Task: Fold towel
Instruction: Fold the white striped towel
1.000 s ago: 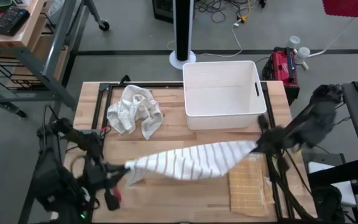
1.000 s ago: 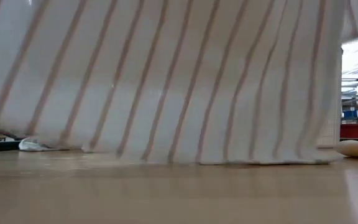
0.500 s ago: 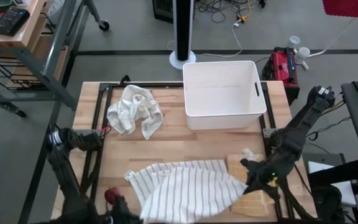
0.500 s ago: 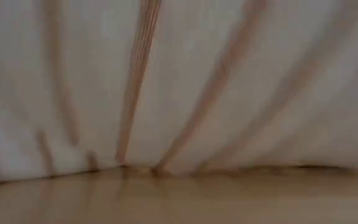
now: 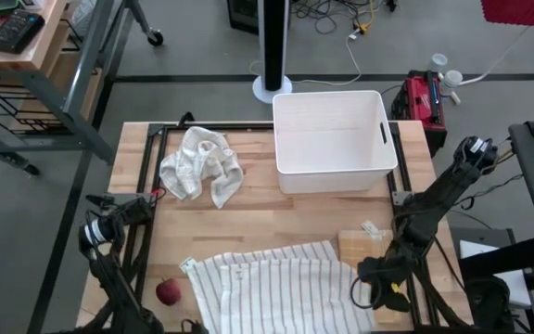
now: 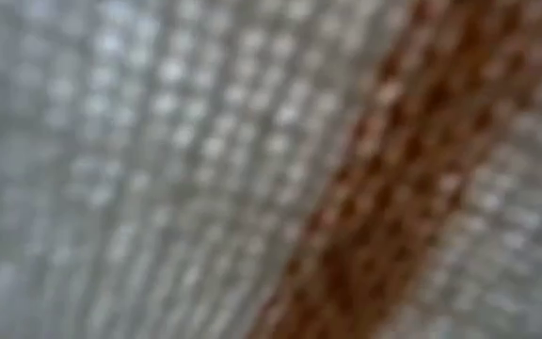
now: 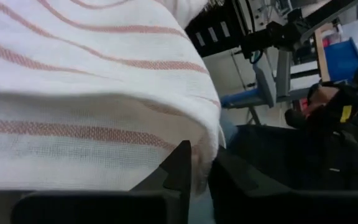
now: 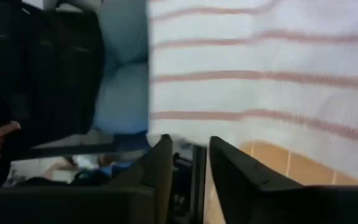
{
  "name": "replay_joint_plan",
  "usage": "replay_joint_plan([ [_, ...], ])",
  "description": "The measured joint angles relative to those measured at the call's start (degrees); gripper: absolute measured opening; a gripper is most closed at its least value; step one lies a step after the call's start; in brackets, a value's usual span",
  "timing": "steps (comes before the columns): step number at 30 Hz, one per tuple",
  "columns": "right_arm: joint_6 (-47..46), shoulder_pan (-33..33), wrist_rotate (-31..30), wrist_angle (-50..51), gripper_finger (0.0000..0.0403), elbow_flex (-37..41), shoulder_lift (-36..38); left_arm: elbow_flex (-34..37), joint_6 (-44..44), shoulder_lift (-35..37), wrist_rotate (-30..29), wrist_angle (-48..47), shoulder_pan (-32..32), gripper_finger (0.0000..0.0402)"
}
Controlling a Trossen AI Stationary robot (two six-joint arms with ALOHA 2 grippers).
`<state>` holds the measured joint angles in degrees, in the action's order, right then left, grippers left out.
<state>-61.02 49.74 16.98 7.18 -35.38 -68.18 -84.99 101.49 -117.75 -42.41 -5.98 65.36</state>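
Both jaws slightly apart, striped towel (image 5: pixel 281 283) edge between left ones, just beyond right ones.

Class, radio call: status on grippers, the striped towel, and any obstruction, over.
Left gripper and right gripper at the table's near edge. Striped towel spread flat there, overlapping tan mat. Red ball beside towel's left edge.

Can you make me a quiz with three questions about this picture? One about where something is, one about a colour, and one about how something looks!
1. Where is the bin?
A. At the table's far edge
B. On the floor
C. Under the striped towel

2. What colour are the striped towel's stripes?
A. Blue
B. Reddish
C. Green

3. How does the other towel look?
A. Folded neatly
B. Hanging up
C. Crumpled

Answers: 1 A, it sits at the far edge; 2 B, the wrist views show reddish lines; 3 C, it lies in a bunched heap.
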Motion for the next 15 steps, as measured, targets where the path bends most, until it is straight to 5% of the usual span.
replay_joint_plan([
  [7, -1.13, 0.0, 0.82, 0.13, 0.0161, 0.0, 1.25, -0.48, 5.75, -0.39, 4.99, 0.02, 0.0, 0.0069],
  [15, 6.05, -0.73, -12.96, 15.29, 0.0169, 0.0, 2.38, -0.48, 15.51, -0.37, 16.06, -0.15, 0.13, 0.0071],
])
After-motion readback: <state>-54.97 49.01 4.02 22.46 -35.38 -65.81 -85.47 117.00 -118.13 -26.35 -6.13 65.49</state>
